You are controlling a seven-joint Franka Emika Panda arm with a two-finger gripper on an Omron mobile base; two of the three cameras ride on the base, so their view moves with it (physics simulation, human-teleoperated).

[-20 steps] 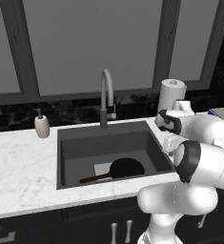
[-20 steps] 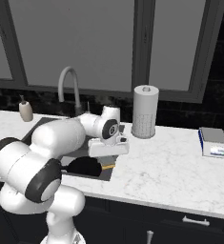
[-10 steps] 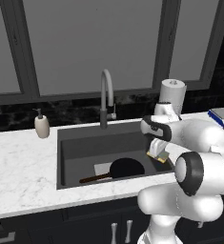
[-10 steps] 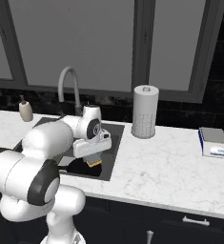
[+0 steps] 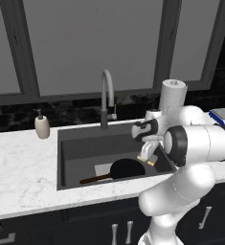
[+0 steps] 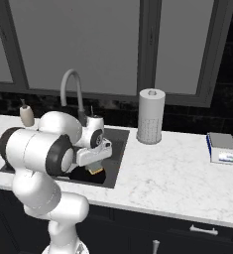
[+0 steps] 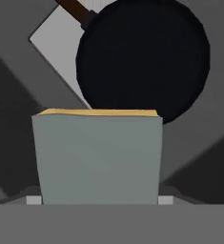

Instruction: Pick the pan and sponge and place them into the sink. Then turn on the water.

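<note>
Hand view shows the fingers [image 7: 100, 200] clamped on the sponge [image 7: 98, 157], held in the air above the sink [image 5: 80, 148], where the pan [image 5: 127, 168] already lies. Released here, the sponge could land on the pan and bounce. The faucet [image 5: 106, 95] is dry, so the water step remains.

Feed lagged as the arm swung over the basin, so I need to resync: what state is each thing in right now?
pan: lying flat on the sink floor, handle toward the left.
sponge: held in the claw, above the sink, not released.
claw: shut on the sponge, over the basin's right side.
sink: holds the pan, no water visible.
faucet: off, no stream at the spout.
paper towel roll: upright on the counter.
</note>
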